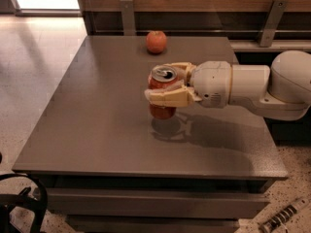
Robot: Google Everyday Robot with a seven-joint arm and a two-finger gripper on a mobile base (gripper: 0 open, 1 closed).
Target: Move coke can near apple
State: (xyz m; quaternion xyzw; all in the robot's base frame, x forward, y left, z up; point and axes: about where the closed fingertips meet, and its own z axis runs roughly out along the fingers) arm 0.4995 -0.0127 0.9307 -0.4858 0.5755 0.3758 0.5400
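Claw [164,85] pinching the upright coke can [163,74] over the middle of the table [87,130], seemingly just clear of it. Apple [156,41] sits near the far edge; carry the can level and set it down just short, without nudging the fruit

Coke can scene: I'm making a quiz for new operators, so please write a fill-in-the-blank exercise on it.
1. The hand holds the coke can ____ the table, not touching it.
2. The can is held ____, silver top facing up.
3. The ____ rests near the table's far edge, apart from the can.
Missing words: above; upright; apple.
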